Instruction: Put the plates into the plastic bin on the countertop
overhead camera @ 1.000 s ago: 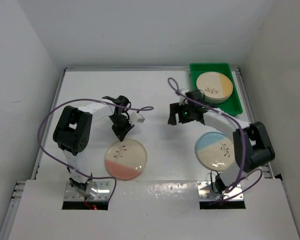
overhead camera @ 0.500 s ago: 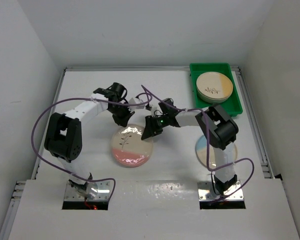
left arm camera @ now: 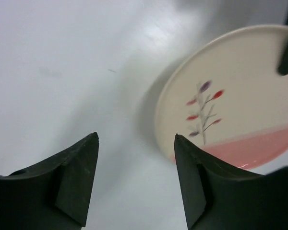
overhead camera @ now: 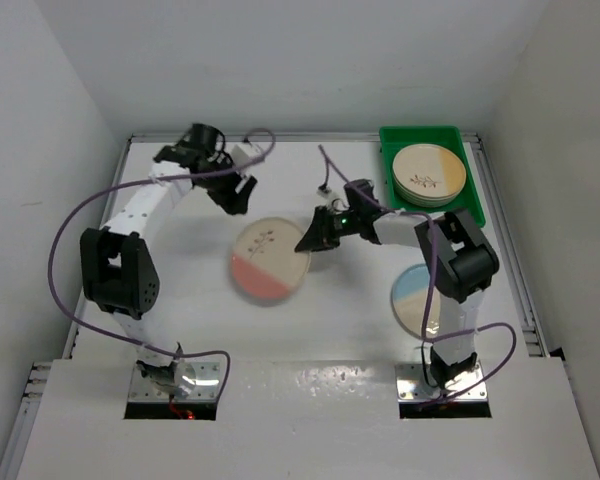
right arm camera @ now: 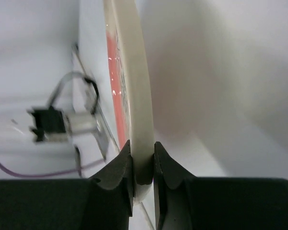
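A cream plate with a pink segment (overhead camera: 268,260) hangs over the middle of the countertop (overhead camera: 180,300), tilted. My right gripper (overhead camera: 314,238) is shut on its right rim; in the right wrist view the rim (right arm camera: 134,72) sits edge-on, pinched in the gripper (right arm camera: 141,149). My left gripper (overhead camera: 236,196) stands open at the back left, apart from the plate. The left wrist view shows nothing between that gripper's (left arm camera: 135,139) fingers, with the pink plate (left arm camera: 240,100) beyond them. The green plastic bin (overhead camera: 480,205) at the back right holds a stack of plates (overhead camera: 429,172). A plate with a blue segment (overhead camera: 416,296) lies front right.
My right arm's upper link (overhead camera: 458,262) covers part of the blue plate. Purple cables (overhead camera: 75,240) loop beside both arms. Metal rails (overhead camera: 510,260) edge the countertop, with white walls on the left, right and back.
My left gripper opened, rose and moved toward the back. My right gripper closed on the plate's rim and carried it a little farther back.
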Robot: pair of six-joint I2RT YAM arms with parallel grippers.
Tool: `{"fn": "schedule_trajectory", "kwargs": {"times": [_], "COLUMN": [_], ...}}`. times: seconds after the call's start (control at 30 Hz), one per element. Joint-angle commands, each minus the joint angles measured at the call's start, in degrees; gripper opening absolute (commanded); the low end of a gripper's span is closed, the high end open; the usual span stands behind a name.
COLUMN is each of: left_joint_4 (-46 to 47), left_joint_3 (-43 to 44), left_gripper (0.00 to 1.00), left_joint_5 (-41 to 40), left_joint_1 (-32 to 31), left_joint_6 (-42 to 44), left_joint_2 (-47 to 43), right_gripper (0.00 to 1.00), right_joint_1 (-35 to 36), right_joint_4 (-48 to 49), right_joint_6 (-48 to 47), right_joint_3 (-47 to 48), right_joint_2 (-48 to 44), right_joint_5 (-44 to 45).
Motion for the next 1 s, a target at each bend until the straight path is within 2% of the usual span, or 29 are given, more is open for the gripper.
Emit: {"fn": "schedule_trajectory", "kwargs": {"times": [0.0, 0.03, 0.07, 0.1, 0.13, 0.17, 0.2, 0.23, 0.27, 0.3, 0.5, 0.77, 0.87, 0.9, 0.93, 0.97], "left_joint_4": [1.8, 1.8, 2.3, 2.3, 2.8, 2.8, 2.8, 2.8, 2.8, 2.8, 3.9, 4.4, 4.4, 4.4, 4.4, 4.4], "left_joint_3": [9.1, 12.4, 13.7, 14.7, 15.4, 16.0, 16.0, 15.3, 13.9, 12.9, 7.4, 5.4, 5.4, 5.4, 5.4, 5.4], "left_gripper": [0.68, 0.69, 0.7, 0.73, 0.73, 0.73, 0.73, 0.73, 0.73, 0.73, 0.73, 0.73, 0.73, 0.73, 0.73, 0.73], "left_joint_5": [2.6, 2.7, 2.7, 2.7, 2.7, 2.7, 1.9, 1.2, 1.2, 1.9, 3.2, 3.2, 3.2, 3.7, 3.7, 4.3], "left_joint_1": [6.1, 7.2, 9.2, 10.1, 10.7, 11.2, 11.8, 11.8, 11.8, 11.8, 11.8, 11.8, 11.8, 11.8, 11.8, 11.8], "left_joint_6": [-5.6, -6.4, -7.8, -8.3, -8.3, -8.8, -8.8, -8.8, -8.8, -8.3, -8.3, -7.3, -7.3, -7.3, -7.8, -7.8], "left_joint_2": [-1.0, -1.0, -1.0, -1.0, -1.0, -0.5, -0.5, -0.5, -0.5, -1.0, -2.7, -3.7, -3.7, -3.2, -3.2, -2.7], "right_gripper": [0.0, 0.0, 0.0, 0.0, 0.0, 0.0, 0.0, 0.0, 0.0, 0.0, 0.0, 0.0, 0.1, 0.23, 0.32, 0.36], "right_joint_1": [-8.2, -11.5, -15.4, -19.6, -21.5, -23.5, -29.1, -30.7, -32.1, -35.8, -42.4, -43.5, -43.5, -43.4, -43.4, -43.3], "right_joint_4": [12.5, 14.7, 21.6, 23.6, 25.4, 27.0, 27.2, 27.7, 28.6, 28.6, 23.9, 12.1, 7.3, 6.1, 2.3, 0.7], "right_joint_6": [10.1, 16.6, 19.0, 21.2, 27.0, 28.5, 29.8, 32.3, 33.0, 33.7, 35.3, 28.3, 26.9, 25.5, 25.0, 23.7], "right_joint_3": [4.2, 3.1, 2.6, 1.1, -0.1, -1.3, -1.9, -2.3, -4.0, -4.2, -2.1, 5.2, 3.6, 2.7, 2.3, 1.7], "right_joint_2": [-8.1, -8.5, -9.0, -10.2, -10.5, -11.2, -11.6, -12.2, -12.4, -12.7, -10.7, -6.7, -8.8, -9.3, -10.6, -11.4], "right_joint_5": [-2.3, -1.1, -0.1, 1.0, 5.9, 8.0, 12.0, 14.0, 20.2, 22.1, 35.8, 37.2, 39.2, 42.8, 44.2, 46.8]}}
